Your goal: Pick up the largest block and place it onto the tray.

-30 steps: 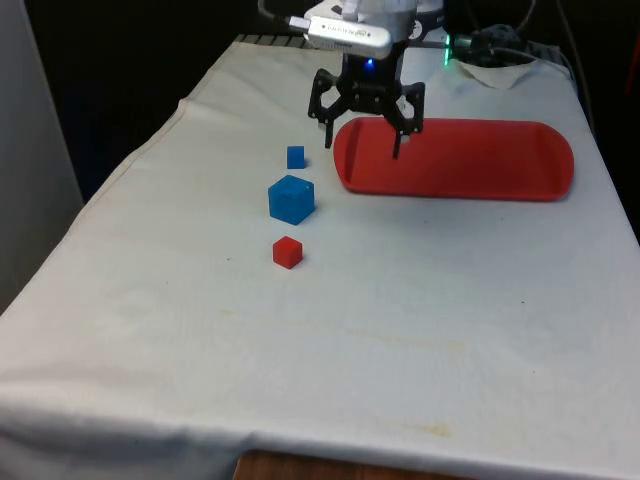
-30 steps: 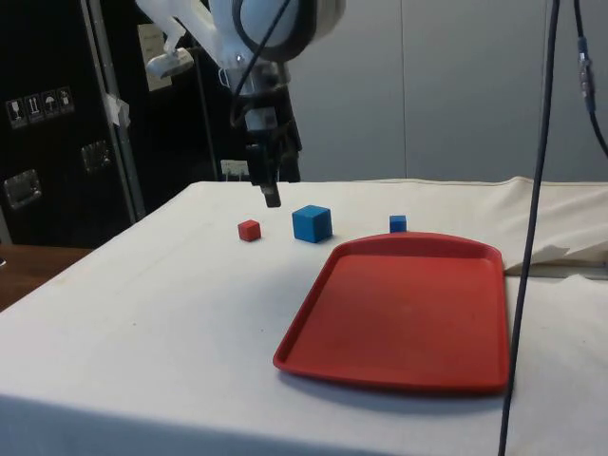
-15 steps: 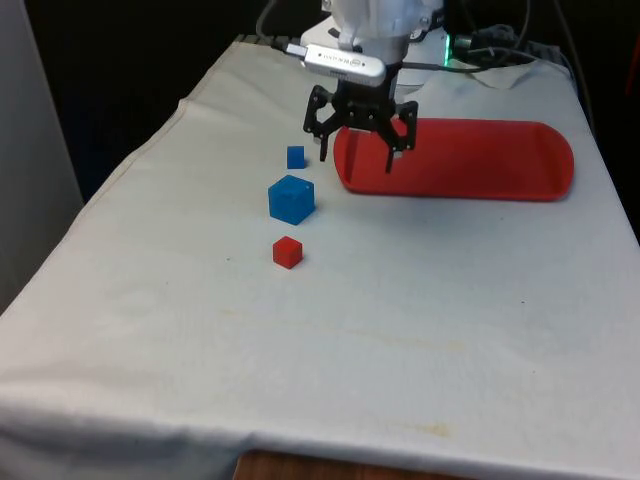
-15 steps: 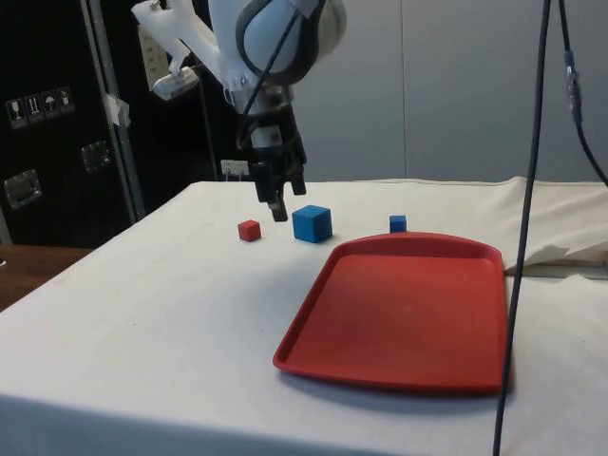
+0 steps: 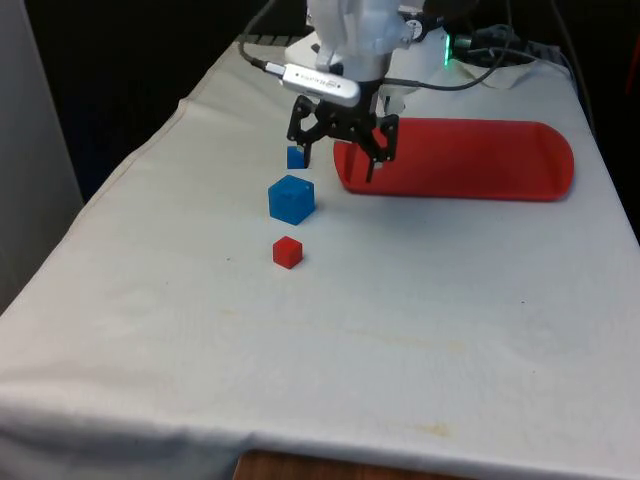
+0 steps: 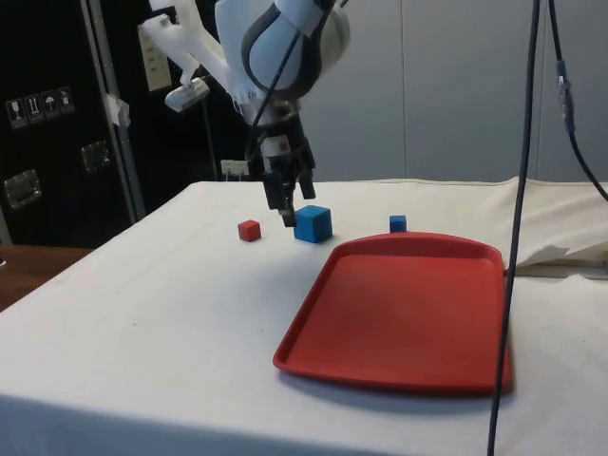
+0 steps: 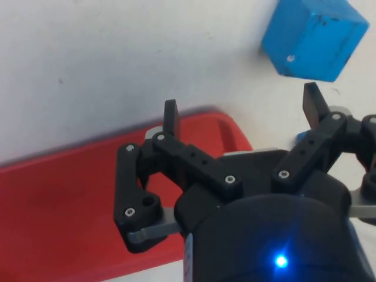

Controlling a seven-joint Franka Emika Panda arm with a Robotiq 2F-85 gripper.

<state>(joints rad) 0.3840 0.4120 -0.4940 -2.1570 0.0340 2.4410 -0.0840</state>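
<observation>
The gripper (image 5: 337,170) has swung left off the tray (image 5: 470,165) towards the big blue block (image 5: 291,198), fingers open, nothing held.

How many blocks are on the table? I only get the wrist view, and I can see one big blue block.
Observer: Three. The front view shows the large blue block, a small blue block and a small red block in a row.
Operator: Is the gripper touching the big one?
Observer: No. In the front view the gripper hangs open in the air, farther back, between the small blue block and the tray's end.
Operator: Which block is closest to the tray?
Observer: The small blue block. It sits on the cloth near the red tray, not touching it.
</observation>
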